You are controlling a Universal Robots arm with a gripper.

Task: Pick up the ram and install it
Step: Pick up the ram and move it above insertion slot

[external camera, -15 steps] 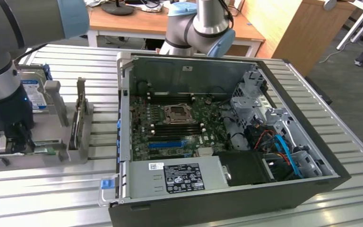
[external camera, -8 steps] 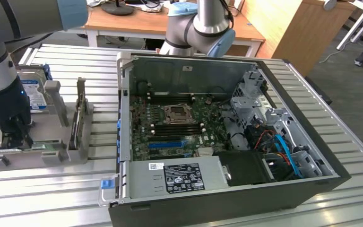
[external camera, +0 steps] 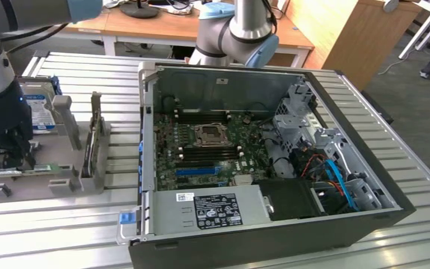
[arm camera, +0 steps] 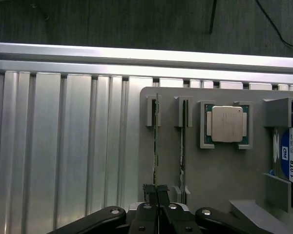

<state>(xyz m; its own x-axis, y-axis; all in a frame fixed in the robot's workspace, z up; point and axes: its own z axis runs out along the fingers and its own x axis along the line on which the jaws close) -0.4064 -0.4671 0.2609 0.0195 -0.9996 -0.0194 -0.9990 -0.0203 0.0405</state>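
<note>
Pincer (external camera: 9, 161) down at the holder (external camera: 88, 168) on the exterior view's left, arm standing straight over it, and the ram (external camera: 45, 167) shows as a green strip on edge just above the holder, right at the fingertips. Off to the exterior view's right the case (external camera: 223, 84) lies open on the table (external camera: 65, 224), board face up, with the dark slots (external camera: 206, 150) beside the socket well apart from the pincer, so I'd say nothing is installed yet. Over to the wrist view: pincer (arm camera: 155, 189) with its fingers drawn together, and the ram (arm camera: 156, 141) runs as a thin edge straight in between them, so I read it as clamped on that stick, which is raised out of its holder (arm camera: 215, 180) slot. A second stick (arm camera: 182, 146) stands just beside it in the neighbouring slot, the processor (arm camera: 226, 124) a little further along, and the drive (arm camera: 292, 163) beyond that. For me this is the pick-up step, grip made, stick already lifted. Any further lift here calls for a straight pull, no twist, or the thin board may brush its neighbour.
</note>
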